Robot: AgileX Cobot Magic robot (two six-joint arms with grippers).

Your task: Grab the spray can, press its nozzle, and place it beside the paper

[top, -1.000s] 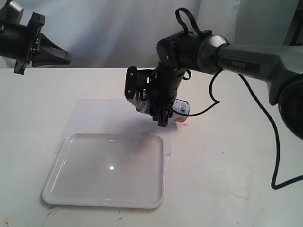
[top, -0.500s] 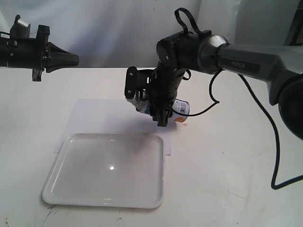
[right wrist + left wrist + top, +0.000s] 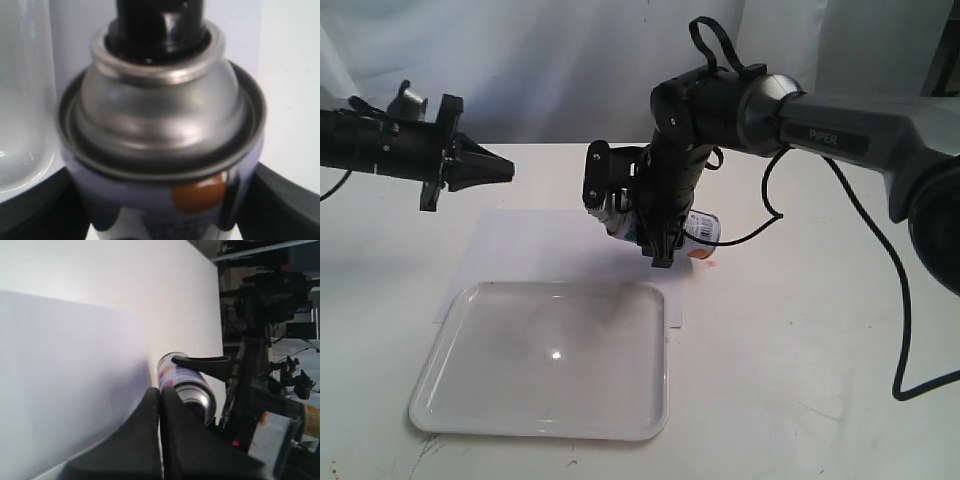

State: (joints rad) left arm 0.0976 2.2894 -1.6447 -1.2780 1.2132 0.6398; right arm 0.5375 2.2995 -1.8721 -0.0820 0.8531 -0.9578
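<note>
The small cylindrical spray can with a white dotted label and silver domed top (image 3: pixel 695 228) is clamped crosswise in the right gripper (image 3: pixel 635 222), one black finger on either side of its body. Its long axis lies close to level and runs left to right in the exterior view. The tiny black push-button nozzle (image 3: pixel 155 20) is at the left end, facing the left arm, and the base points right. The can sits over the right edge of the thin flat white sheet of paper (image 3: pixel 520 240), just beyond the far right corner of the glossy white tray with a raised rim (image 3: pixel 665 330). Whether it touches the white table (image 3: pixel 820 380) cannot be told.

The left gripper (image 3: pixel 498 170) hangs in the air over the table's far left, well apart from the can, its two black fingers pressed together on nothing and aimed towards the nozzle end. In the right wrist view an orange dot shows just under the can's dark rim
</note>
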